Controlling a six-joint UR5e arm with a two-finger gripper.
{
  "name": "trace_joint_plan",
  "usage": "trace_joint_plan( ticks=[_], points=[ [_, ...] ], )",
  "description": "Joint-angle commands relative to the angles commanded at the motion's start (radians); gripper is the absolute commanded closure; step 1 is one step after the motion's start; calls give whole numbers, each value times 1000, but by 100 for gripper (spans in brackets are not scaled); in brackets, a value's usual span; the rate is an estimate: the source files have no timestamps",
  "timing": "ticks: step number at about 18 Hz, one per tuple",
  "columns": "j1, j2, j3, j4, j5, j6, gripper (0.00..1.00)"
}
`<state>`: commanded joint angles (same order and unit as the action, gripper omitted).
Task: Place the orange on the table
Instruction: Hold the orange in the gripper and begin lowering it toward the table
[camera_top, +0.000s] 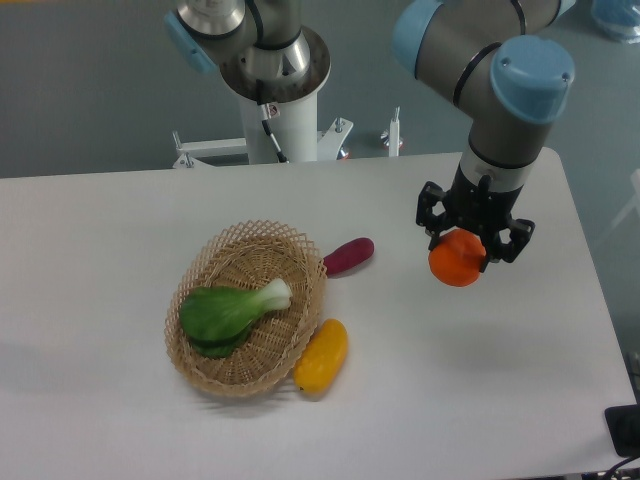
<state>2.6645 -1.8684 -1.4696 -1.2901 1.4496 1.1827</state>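
**Orange held above the table, ready to lower**

The table (120, 230) spreads white under everything I have in view. On it sit a wicker basket (250, 362) holding a leafy green vegetable (230, 308), with a yellow fruit (322, 355) touching its rim and a purple vegetable (348, 256) just beside it. My gripper (468, 250) hangs over the bare right side, well apart from those, fingers pinching the orange (456, 260). A shadow below suggests it is aloft. I judge the carry done; next comes a straight descent, then release. Being round, the orange has no long axis or heading.
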Motion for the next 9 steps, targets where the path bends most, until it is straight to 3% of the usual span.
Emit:
trace_joint_plan(
  ticks=[6,9],
  points=[
    [2,-2,-23,21,6,0,40],
    [2,-32,-28,90,8,-5,40]
  ],
)
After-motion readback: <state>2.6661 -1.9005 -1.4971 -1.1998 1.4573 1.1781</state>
